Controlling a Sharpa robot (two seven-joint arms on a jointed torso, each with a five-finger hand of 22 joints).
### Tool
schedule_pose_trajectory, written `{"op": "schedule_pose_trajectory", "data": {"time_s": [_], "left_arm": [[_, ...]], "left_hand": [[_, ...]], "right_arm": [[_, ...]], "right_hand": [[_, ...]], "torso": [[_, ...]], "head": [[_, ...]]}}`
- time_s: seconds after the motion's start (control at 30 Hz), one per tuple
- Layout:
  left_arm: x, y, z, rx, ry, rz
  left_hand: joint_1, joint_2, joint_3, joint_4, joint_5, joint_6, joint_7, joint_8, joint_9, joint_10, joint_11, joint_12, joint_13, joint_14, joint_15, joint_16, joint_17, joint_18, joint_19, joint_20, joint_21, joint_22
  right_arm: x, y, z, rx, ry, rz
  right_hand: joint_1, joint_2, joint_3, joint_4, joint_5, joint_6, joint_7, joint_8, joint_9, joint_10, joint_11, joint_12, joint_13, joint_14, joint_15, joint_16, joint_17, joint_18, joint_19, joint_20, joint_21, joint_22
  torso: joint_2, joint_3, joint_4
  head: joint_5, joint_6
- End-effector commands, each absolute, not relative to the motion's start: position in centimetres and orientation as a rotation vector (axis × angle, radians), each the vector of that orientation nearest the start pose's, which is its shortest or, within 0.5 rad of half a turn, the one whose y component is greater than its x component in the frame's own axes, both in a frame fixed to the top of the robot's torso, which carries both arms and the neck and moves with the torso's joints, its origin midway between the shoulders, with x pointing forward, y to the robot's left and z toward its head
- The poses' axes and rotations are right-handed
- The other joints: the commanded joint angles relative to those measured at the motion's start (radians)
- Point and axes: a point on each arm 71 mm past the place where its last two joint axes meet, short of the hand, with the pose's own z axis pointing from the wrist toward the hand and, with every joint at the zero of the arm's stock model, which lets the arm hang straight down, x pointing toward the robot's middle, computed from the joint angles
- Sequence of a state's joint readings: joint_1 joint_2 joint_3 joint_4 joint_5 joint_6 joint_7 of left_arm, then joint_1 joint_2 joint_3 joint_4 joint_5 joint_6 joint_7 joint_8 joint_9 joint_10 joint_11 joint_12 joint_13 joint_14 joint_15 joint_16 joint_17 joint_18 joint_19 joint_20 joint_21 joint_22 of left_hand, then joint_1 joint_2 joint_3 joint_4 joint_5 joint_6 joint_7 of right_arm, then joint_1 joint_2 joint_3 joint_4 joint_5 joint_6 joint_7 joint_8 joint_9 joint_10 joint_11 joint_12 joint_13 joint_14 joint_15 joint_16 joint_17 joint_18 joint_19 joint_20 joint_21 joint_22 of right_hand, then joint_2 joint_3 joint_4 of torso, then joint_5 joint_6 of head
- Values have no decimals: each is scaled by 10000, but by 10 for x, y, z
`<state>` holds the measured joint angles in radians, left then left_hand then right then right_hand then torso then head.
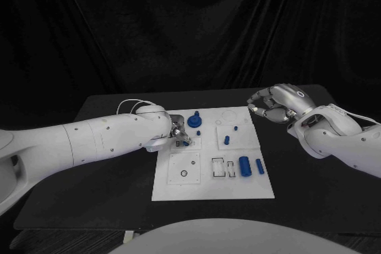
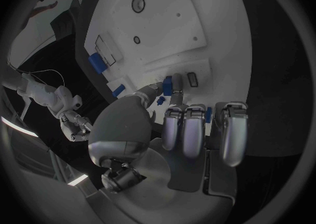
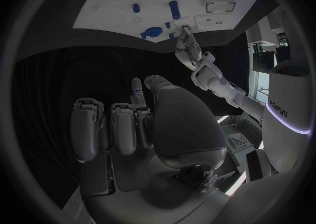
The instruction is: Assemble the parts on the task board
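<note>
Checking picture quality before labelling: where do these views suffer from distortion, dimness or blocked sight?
Head view: dim but undistorted; the left hand covers part of the white board. Left wrist view: fisheye bends the board's edges; fingers block the middle. Right wrist view: the board sits small, curved at the rim, behind the right hand.

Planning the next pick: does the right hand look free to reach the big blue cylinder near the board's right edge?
Probably yes. The right hand hovers beyond the task board's far right corner with nothing in it, and nothing stands between it and the big blue cylinder. The left hand works on the board's other side.
</note>
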<state>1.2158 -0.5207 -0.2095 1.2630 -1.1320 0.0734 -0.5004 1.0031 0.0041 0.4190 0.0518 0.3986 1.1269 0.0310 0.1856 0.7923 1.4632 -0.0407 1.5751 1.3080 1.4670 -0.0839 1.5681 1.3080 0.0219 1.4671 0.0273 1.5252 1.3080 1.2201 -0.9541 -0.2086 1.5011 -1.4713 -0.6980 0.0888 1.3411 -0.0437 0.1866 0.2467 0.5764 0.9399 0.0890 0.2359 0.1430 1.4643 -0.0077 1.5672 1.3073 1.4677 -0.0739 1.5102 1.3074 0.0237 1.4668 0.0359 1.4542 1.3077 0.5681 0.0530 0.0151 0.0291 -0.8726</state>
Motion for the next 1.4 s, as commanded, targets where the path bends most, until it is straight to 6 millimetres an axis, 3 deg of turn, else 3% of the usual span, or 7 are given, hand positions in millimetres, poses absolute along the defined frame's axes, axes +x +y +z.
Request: {"op": "schedule_pose_trajectory", "data": {"time_s": [0.03,0.13,0.27,0.47,0.7,1.1,1.4], "left_arm": [[491,134,-288,45,23750,-3214],[491,134,-288,52,23762,-3216],[491,134,-289,78,23810,-3192],[490,134,-290,122,23918,-3087],[491,136,-291,99,23970,-2977],[493,136,-291,101,23873,-3187],[493,135,-290,101,23693,-3530]], "left_hand": [[14,42,57,-1,-93,-6,-47,-37,32,1076,-37,-43,2628,1038,-70,27,2628,-28,501,-38,-53,2174],[-280,35,-228,305,-1418,-2,-15,-85,102,1076,-3,-43,2628,1038,-34,27,2628,-27,499,-10,-67,2179],[-655,-8,-823,763,-2403,-20,33,-197,110,1076,39,-43,2628,1038,1,27,2628,-27,504,20,-76,2189],[-1096,-55,-1574,1287,-3262,56,40,-274,146,1076,56,-43,2628,1038,24,27,2628,-22,496,47,-100,2191],[-1384,-9,-2058,1670,-3427,232,-16,-112,401,1076,18,-43,2628,1038,-5,27,2628,-20,495,32,-114,2198],[-1454,73,-3064,2283,-3477,-23,-134,770,1882,1076,-83,-43,2628,1038,-97,27,2628,-17,496,-62,-144,2221],[-1260,270,-3510,2334,-3474,-314,-187,1402,2879,1076,-132,-43,2628,1038,-135,27,2628,-24,521,-97,-135,2254]], "right_arm": [[462,-261,-207,-1860,13959,6253],[462,-262,-207,-1856,13967,6245],[462,-262,-207,-1847,13980,6232],[462,-262,-207,-1848,13992,6225],[462,-263,-207,-1852,14007,6214],[462,-263,-208,-1855,14048,6195],[463,-263,-208,-1847,14076,6173]], "right_hand": [[95,31,72,-7,33,-29,42,-51,-7,1065,61,36,2635,767,68,-59,1285,79,513,68,-39,2213],[95,31,72,-7,33,-29,42,-51,-7,1065,61,36,2635,767,68,-59,1285,79,513,68,-39,2213],[95,31,72,-7,33,-29,42,-51,-7,1065,61,36,2635,767,68,-59,1285,79,513,68,-39,2213],[95,31,72,-7,33,-29,42,-51,-7,1065,61,36,2635,767,68,-59,1285,79,513,68,-39,2213],[91,29,76,-4,34,-44,46,-61,-10,1065,62,36,2635,767,67,-58,1287,81,510,67,-46,2211],[89,28,77,-3,34,-51,48,-66,-11,1065,62,36,2635,768,67,-58,1288,81,509,66,-49,2210],[89,28,77,-3,34,-51,48,-66,-11,1065,62,36,2635,768,67,-58,1288,81,509,66,-49,2210]], "torso": [[4,1,8],[3,1,2],[2,-1,-1],[0,1,-2],[3,-1,-4],[1,2,-3],[-2,-1,-5]], "head": [[-13,0],[-28,0],[-43,0],[-49,0],[-52,0],[-59,0],[-61,0]]}}
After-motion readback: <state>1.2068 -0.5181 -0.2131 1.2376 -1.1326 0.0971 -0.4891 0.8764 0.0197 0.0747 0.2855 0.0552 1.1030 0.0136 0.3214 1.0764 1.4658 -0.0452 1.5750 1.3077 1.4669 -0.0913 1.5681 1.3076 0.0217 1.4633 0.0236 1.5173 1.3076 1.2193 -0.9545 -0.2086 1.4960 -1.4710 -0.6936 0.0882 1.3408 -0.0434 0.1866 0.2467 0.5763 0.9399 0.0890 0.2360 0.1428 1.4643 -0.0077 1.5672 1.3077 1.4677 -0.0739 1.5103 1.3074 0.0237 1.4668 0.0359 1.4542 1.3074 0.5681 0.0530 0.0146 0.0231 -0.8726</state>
